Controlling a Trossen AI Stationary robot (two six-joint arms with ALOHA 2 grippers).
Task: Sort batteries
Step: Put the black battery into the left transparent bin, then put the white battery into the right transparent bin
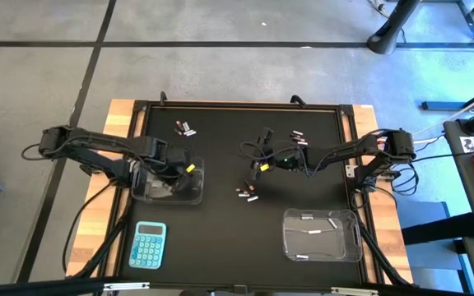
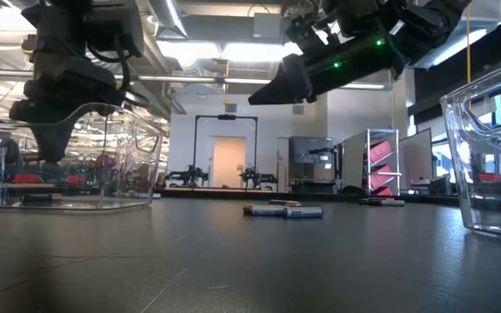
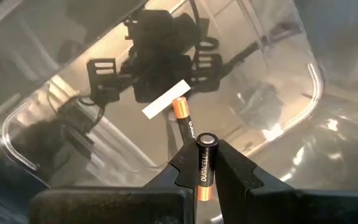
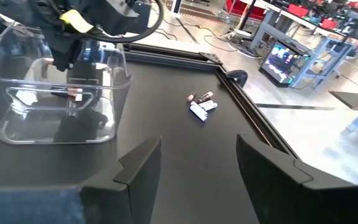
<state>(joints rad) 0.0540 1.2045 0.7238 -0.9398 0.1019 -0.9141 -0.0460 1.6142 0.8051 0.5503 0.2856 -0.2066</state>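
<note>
My left gripper (image 1: pixel 168 171) points down into the clear left tub (image 1: pixel 197 194) and is shut on a dark copper-ended battery (image 3: pixel 205 163). Below it on the tub floor (image 3: pixel 272 106) shows a second dark battery (image 3: pixel 184 121); I cannot tell whether that is a mirror image. My right gripper (image 4: pixel 201 168) is open and hovers above the mat's middle (image 1: pixel 262 162), touching nothing. Loose batteries lie flat on the mat in small groups: far left (image 1: pixel 185 127), far right (image 1: pixel 297 136) and centre (image 1: pixel 247 194). Silvery-white ones lie in the clear right tub (image 1: pixel 357 240). My left gripper pinches the dark battery between its two fingertips (image 3: pixel 185 163), by the body near the copper end (image 3: pixel 204 186). The battery lies along the fingers, and its capped end (image 3: pixel 207 140) sticks out past them. The fingers come from above, pointing down inside the tub, with the battery lifted clear of its floor.
A blue calculator (image 1: pixel 148 245) lies on the mat near its near left corner. The black mat has a raised dark frame (image 4: pixel 253 118). Cables trail from both arms. Open mat lies between the two tubs and along the near side.
</note>
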